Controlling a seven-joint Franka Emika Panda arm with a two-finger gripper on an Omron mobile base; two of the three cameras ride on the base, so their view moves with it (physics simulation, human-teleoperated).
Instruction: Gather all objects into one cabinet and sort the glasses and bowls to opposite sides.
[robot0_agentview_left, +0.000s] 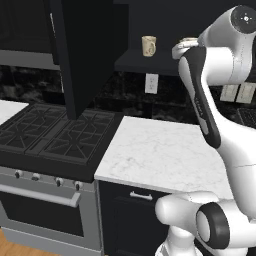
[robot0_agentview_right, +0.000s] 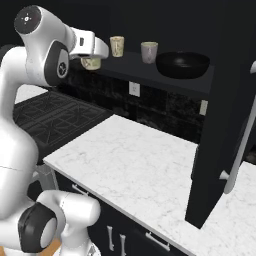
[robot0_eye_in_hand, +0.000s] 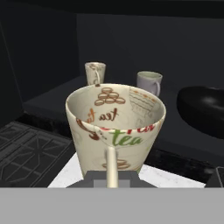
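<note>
The word "tea" is printed more than once on the cream mug (robot0_eye_in_hand: 114, 127). The gripper (robot0_eye_in_hand: 111, 175) holds this mug right in front of the cabinet shelf (robot0_agentview_right: 150, 72).

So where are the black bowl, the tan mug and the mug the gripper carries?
black bowl (robot0_agentview_right: 183, 65): right base view, on its outer wall.
tan mug (robot0_agentview_right: 117, 47): right base view, on its side.
cream mug (robot0_eye_in_hand: 116, 127): hand view, on its printed wall.

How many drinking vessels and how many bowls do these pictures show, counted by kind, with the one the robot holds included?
Mugs: 3, tan mottled mug, pale grey mug on the shelf and cream mug with "tea" print, in front of the hand camera.
Bowls: 1, black bowl.
Total: 4.
</note>
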